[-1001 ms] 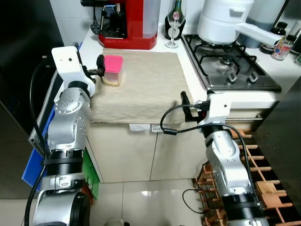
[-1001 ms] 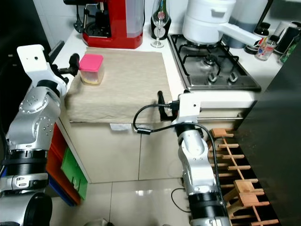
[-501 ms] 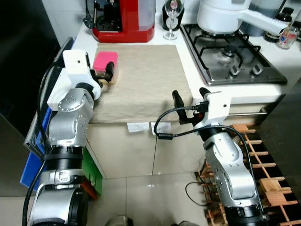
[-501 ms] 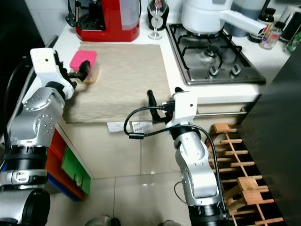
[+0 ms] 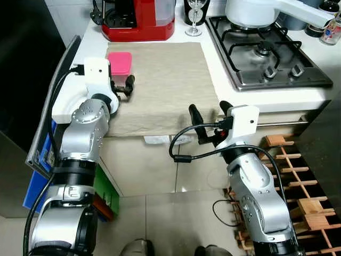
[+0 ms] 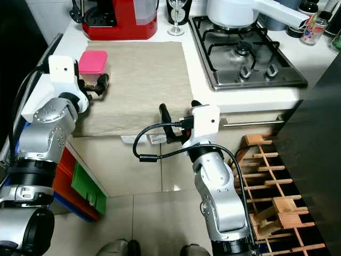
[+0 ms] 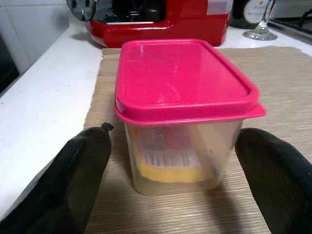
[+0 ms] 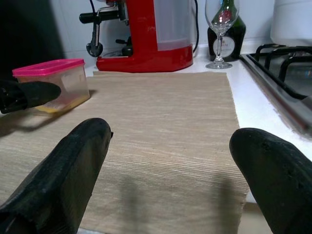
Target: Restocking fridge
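Floor tiles (image 5: 160,218) right under me, wooden rack (image 5: 298,186) low on my right below the counter. R gripper (image 5: 209,120) hangs just off the front edge of the counter, fingers spread wide, holding nothing; in the R wrist view both pads frame the beige mat (image 8: 161,126) w/ open space between. L gripper (image 5: 127,88) sits over the left part of the mat (image 5: 160,74), fingers spread apart either side of the container (image 7: 183,112), not touching it as far as I can see. Container = clear tub w/ pink lid, sth yellow at the bottom, standing upright on the mat near its left edge, just ahead of L fingertips. Pink lid looks seated flat. Behind the mat: red coffee machine (image 5: 139,21) at the back of the counter, wine glass (image 5: 193,16) next to it on its right. Gas hob (image 5: 272,58) to the right of the mat, white pot (image 5: 253,9) on a rear burner. Dark surface on the far left beside the counter, can't tell what it is.
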{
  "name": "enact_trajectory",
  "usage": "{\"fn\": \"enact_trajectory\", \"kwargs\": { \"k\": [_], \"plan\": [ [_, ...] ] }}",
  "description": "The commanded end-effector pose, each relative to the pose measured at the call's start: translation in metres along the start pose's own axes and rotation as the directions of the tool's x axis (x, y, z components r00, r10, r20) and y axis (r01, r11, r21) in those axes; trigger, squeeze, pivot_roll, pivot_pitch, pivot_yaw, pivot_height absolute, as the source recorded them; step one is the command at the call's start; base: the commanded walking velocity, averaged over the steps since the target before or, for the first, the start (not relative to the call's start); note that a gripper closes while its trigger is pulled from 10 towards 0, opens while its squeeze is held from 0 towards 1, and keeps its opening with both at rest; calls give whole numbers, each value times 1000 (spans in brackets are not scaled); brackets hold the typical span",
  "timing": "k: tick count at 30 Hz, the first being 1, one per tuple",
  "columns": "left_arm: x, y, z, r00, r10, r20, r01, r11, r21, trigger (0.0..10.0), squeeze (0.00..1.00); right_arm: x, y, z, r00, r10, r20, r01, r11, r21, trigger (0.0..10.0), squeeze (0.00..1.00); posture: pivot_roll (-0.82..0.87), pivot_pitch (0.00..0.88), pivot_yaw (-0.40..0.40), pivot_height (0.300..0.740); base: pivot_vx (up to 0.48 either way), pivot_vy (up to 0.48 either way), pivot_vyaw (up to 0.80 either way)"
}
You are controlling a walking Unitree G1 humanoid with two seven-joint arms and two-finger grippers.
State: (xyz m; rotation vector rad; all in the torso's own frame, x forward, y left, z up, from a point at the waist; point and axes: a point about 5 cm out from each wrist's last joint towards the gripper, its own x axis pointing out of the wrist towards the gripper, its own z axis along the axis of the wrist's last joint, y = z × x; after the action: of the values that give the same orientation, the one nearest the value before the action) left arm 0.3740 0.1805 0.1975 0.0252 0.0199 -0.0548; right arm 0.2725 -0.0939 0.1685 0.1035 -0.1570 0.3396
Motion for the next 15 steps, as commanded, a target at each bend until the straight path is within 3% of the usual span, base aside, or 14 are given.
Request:
{"fn": "enact_trajectory", "kwargs": {
  "k": [1, 11, 12, 15],
  "plan": [
    [3, 2, 5, 1000, 11, 17, -12, 1000, 27, 10000, 0, -3, 2, 3, 1000, 4, 4, -4, 1000, 7, 10000, 0, -52, 138, 60, 740, 0, 0, 0],
    [12, 6, -2, 999, 46, 14, -47, 998, 40, 10000, 0, -4, 2, 4, 1000, 3, -5, -3, 1000, 6, 10000, 0, -60, 143, 61, 740, 0, 0, 0],
    [13, 5, -2, 999, 48, 22, -48, 998, 32, 0, 0, -4, 2, 4, 1000, 3, -6, -3, 1000, 5, 10000, 0, -63, 144, 61, 740, 0, 0, 0],
    [17, 2, -3, 998, 49, 32, -50, 999, 15, 0, 0, -4, 2, 3, 1000, 0, -10, 0, 1000, 2, 10000, 0, -66, 142, 63, 740, 0, 0, 0]
  ]
}}
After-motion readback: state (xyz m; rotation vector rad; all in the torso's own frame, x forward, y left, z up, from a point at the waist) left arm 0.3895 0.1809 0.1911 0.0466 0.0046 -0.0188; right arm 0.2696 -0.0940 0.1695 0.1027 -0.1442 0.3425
